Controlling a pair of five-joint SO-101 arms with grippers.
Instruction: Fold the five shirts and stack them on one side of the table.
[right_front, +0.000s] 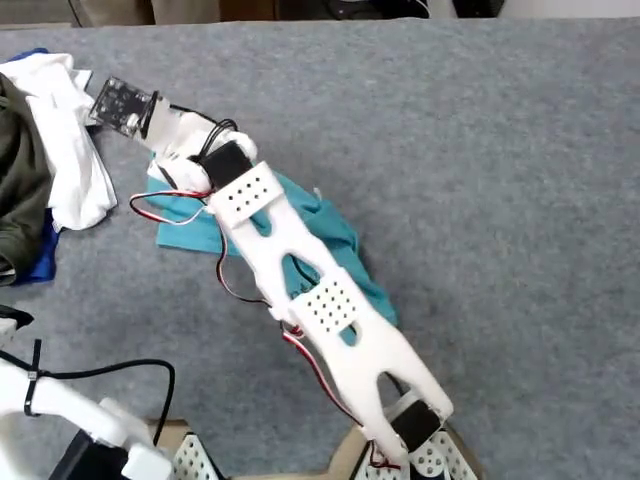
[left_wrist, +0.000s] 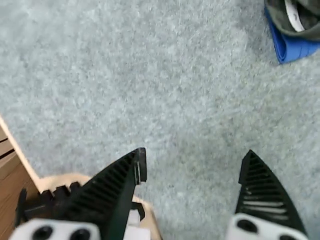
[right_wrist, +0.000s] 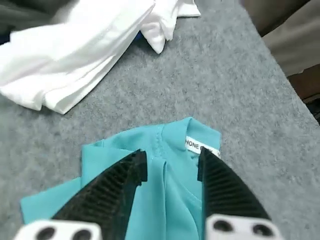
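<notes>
On the grey table (right_front: 480, 150), a teal shirt (right_wrist: 175, 140) lies near a shirt pile (right_front: 70, 170). The right gripper (right_wrist: 172, 154) hangs slightly parted over its collar; the left gripper (left_wrist: 195, 151) gapes wide above bare table.

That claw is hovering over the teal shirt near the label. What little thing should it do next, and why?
Probably dip down and pinch the fold by the collar. The right gripper is open, its fingers either side of a crease in the teal shirt. That shirt looks only partly folded and lies apart from the white shirt, so it likely needs another fold first.
</notes>
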